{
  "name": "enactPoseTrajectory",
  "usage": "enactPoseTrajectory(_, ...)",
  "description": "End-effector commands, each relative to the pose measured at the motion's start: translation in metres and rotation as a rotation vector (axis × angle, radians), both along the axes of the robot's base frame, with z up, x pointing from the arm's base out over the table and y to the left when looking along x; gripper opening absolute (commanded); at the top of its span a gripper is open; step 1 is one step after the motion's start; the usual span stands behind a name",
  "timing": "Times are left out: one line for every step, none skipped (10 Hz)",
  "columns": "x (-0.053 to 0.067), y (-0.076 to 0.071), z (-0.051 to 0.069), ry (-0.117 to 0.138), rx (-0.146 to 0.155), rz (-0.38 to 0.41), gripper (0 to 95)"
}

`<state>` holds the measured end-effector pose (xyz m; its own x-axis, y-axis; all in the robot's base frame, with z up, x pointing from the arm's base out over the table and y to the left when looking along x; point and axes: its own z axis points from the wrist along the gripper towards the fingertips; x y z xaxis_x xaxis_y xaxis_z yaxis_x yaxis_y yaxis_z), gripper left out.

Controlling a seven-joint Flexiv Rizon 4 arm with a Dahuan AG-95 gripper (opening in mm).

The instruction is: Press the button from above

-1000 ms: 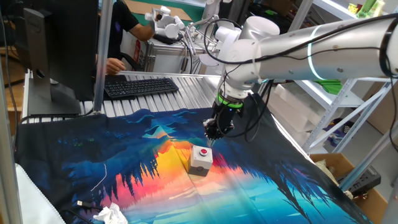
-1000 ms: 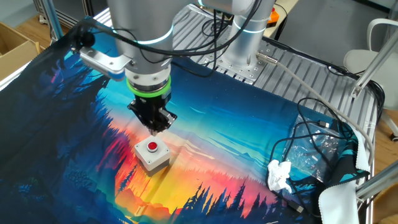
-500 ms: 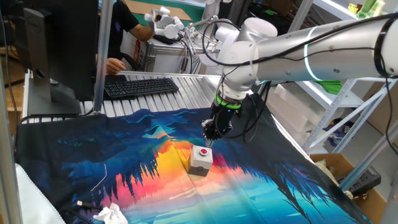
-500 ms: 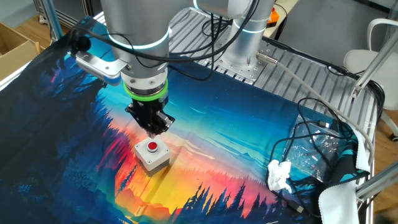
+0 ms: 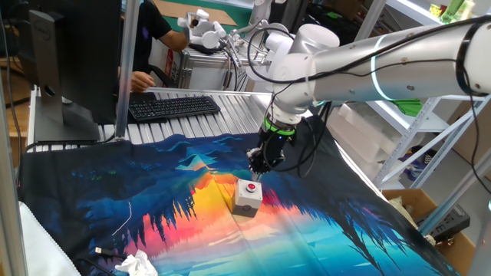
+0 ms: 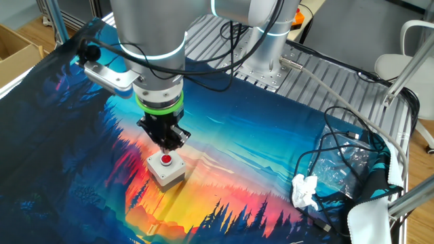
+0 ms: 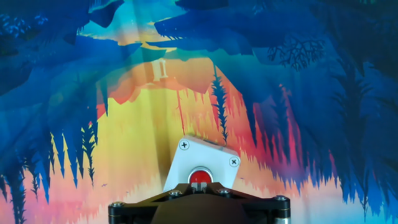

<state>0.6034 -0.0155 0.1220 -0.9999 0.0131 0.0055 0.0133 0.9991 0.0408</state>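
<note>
1. Fingers first: the gripper [image 6: 165, 143] points down at the button, and its fingers are closed. It holds nothing that I can see.
2. Biggest of all is the cloth [image 5: 153, 207], a bright picture of blue trees and an orange sky. It covers most of the ribbed metal table [image 5: 230, 107].
3. Next is the robot arm [image 5: 383, 65], white and grey with a green ring near the hand. It reaches over the cloth from the side.
4. A dark monitor [image 5: 54, 54] stands at the far edge of the table, with a black keyboard [image 5: 173, 106] beside it. A person's hand [image 5: 140, 79] rests near the keyboard.
5. A pile of black cables [image 6: 346, 146] lies on one corner of the cloth, near a crumpled white tissue [image 6: 306, 191].
6. The button box [image 6: 166, 169] is light grey and sits on the orange part of the cloth, right under the gripper. In the hand view it shows at the bottom, with a screw in each top corner.
7. Smallest is the red button [image 6: 166, 160] on top of the box. The gripper hangs just above it; I cannot tell if they touch.
</note>
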Motion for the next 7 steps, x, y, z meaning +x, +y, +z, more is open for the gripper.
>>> enactPoseTrajectory(0.001, -0.001, 0.000, 0.002, 0.001, 0.002, 0.0)
enactPoseTrajectory(0.003, -0.001, 0.000, 0.003, 0.002, 0.002, 0.0)
enactPoseTrajectory(0.003, -0.001, -0.002, 0.001, 0.003, 0.000, 0.0)
enactPoseTrajectory(0.003, 0.000, -0.004, 0.000, 0.004, -0.001, 0.0)
enactPoseTrajectory(0.003, 0.000, -0.007, 0.000, 0.005, -0.002, 0.0)
enactPoseTrajectory(0.004, 0.001, -0.009, -0.002, 0.004, -0.004, 0.0)
enactPoseTrajectory(0.004, 0.001, -0.012, -0.004, 0.004, -0.004, 0.0)
